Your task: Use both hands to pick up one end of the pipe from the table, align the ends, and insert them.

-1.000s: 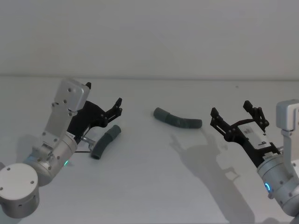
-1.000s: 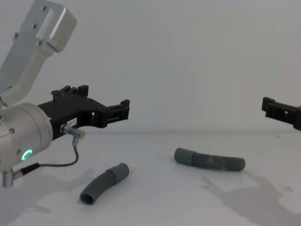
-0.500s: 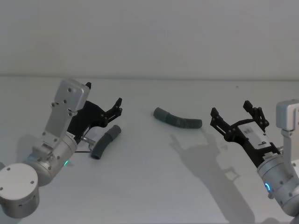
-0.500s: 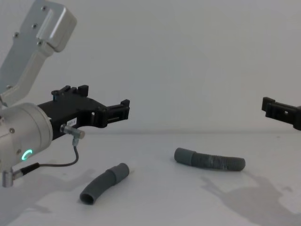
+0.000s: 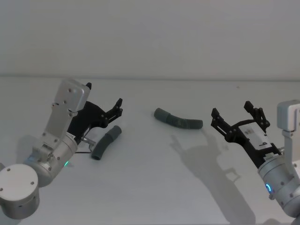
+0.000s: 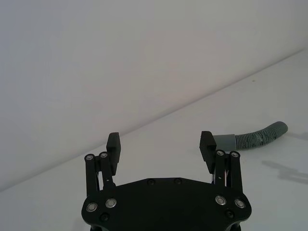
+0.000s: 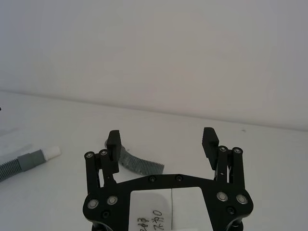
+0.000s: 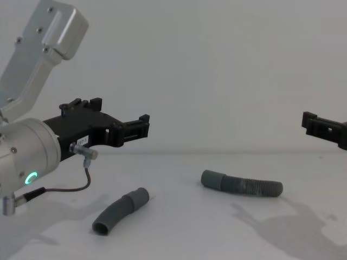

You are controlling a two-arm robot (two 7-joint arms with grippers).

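Left gripper (image 5: 116, 108) and right gripper (image 5: 231, 110) are both spread wide and hold nothing.
Your short curved hose (image 5: 105, 143) and the longer corrugated hose (image 5: 178, 119) lie well apart on the white table (image 5: 150, 187). The chest view tells you the left gripper hangs clear above the short hose. Your right wrist view adds that hose's whitish tip (image 7: 53, 152). The left wrist view catches the long hose's smooth cuff (image 6: 224, 141).

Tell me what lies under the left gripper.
The shorter hose piece lies on the table below the open left gripper, untouched. A thin cable hangs beside it. In the head view the left wrist covers the table patch next to it.
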